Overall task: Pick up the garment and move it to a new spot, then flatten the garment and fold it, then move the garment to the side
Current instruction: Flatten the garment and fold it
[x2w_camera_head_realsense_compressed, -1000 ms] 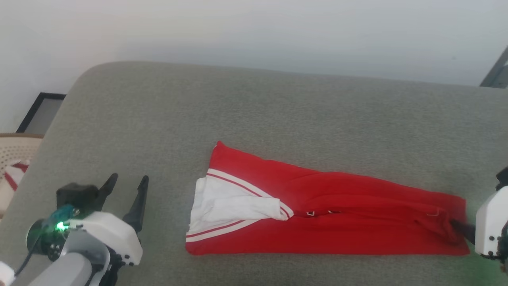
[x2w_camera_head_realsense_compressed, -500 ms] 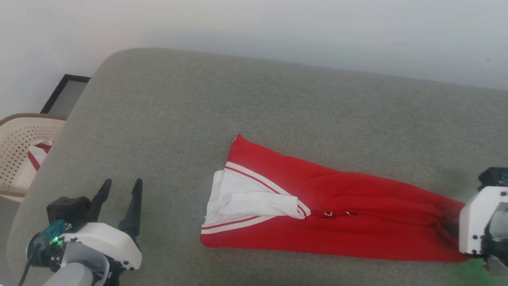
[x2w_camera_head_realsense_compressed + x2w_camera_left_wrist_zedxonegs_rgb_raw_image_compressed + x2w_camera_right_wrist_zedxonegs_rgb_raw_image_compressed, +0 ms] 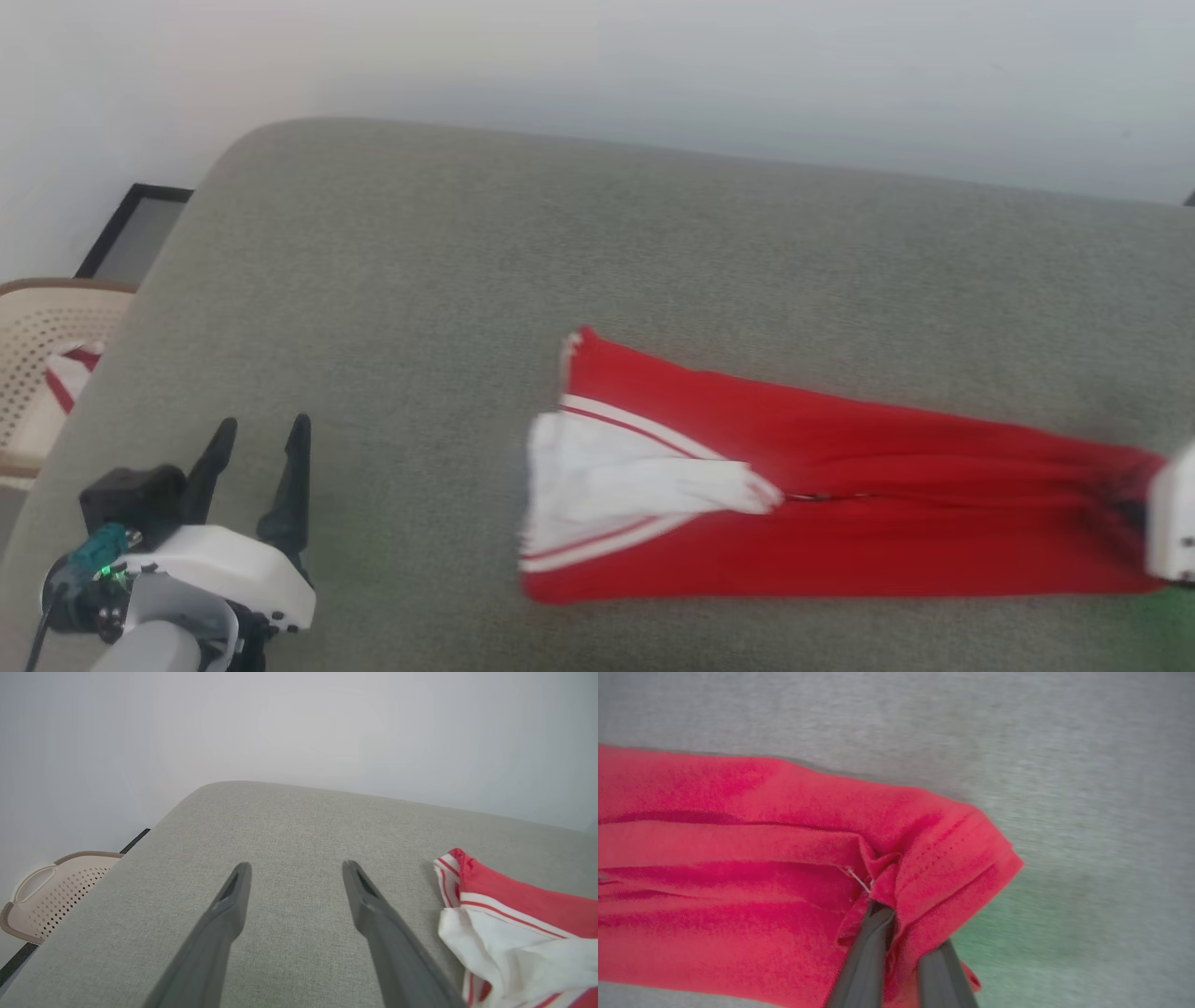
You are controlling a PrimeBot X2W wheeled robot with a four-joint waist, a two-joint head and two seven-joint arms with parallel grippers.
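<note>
Item: red garment (image 3: pixel 840 504) with a white, stripe-edged sleeve, lying stretched lengthwise on the grey fabric-covered bench (image 3: pixel 467 261), towards its near right part, white end pointing left. Right end effector (image 3: pixel 901 933): fingers closed together on the bunched hem at the garment's right end, red cloth pinched between them. Left end effector (image 3: pixel 263 425): fingers spread wide, holding nothing, over bare bench well left of the garment. Beside the bench's left edge: beige perforated basket (image 3: pixel 37 327) containing a red-and-white cloth (image 3: pixel 65 378).
</note>
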